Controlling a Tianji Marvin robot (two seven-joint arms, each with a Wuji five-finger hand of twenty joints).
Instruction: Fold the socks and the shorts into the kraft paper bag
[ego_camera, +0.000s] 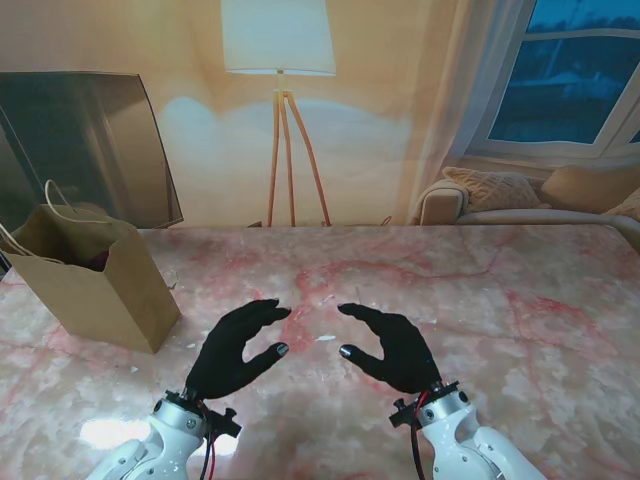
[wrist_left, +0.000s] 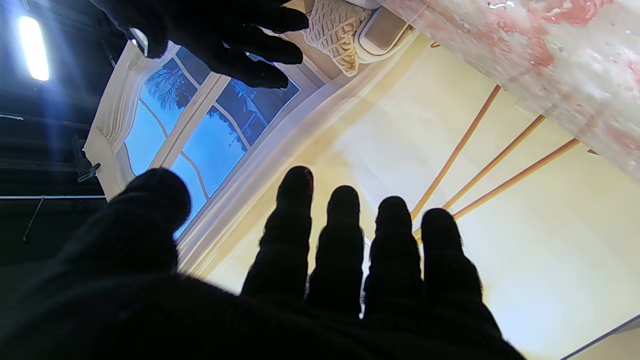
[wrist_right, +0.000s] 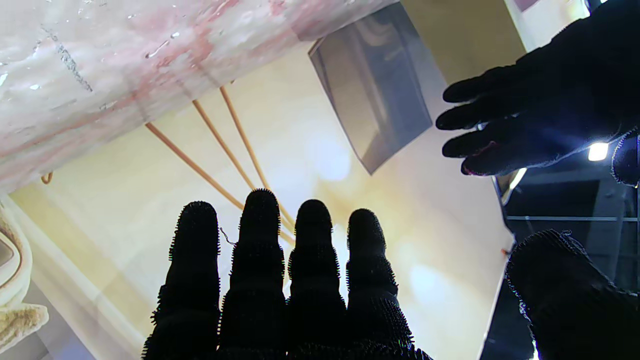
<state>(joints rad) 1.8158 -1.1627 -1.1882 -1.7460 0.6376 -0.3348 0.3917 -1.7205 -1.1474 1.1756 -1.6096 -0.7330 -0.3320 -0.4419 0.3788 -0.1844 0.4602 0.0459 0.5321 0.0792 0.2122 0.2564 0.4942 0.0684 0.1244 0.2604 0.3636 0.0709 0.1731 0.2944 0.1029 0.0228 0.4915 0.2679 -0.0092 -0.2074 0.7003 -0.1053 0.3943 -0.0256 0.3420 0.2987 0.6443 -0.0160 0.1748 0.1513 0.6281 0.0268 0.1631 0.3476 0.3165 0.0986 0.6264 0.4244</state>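
— Where is the kraft paper bag (ego_camera: 95, 280), and how does it lie?

— It stands upright near the left edge of the marble surface (ego_camera: 520, 330), toward the far left corner, mouth open upward. Its long side runs slantwise from the left edge toward me and to the right. Something dark red shows inside the mouth; whether it is the socks or the shorts, I cannot tell. White cord handles rise from its rim.

— And the hands?

— The left hand (ego_camera: 238, 350) and right hand (ego_camera: 390, 347), both in black gloves, hover at the near middle of the surface, palms facing each other, apart. Fingers (wrist_left: 295, 225) spread and lightly curled, holding nothing; the right hand's fingers (wrist_right: 260, 235) likewise.

— Anything in the way?

— Bare surface lies between the left hand and the bag. Behind the far edge stand a floor lamp (ego_camera: 280, 60), a sofa (ego_camera: 530, 195) and a window (ego_camera: 575, 70).
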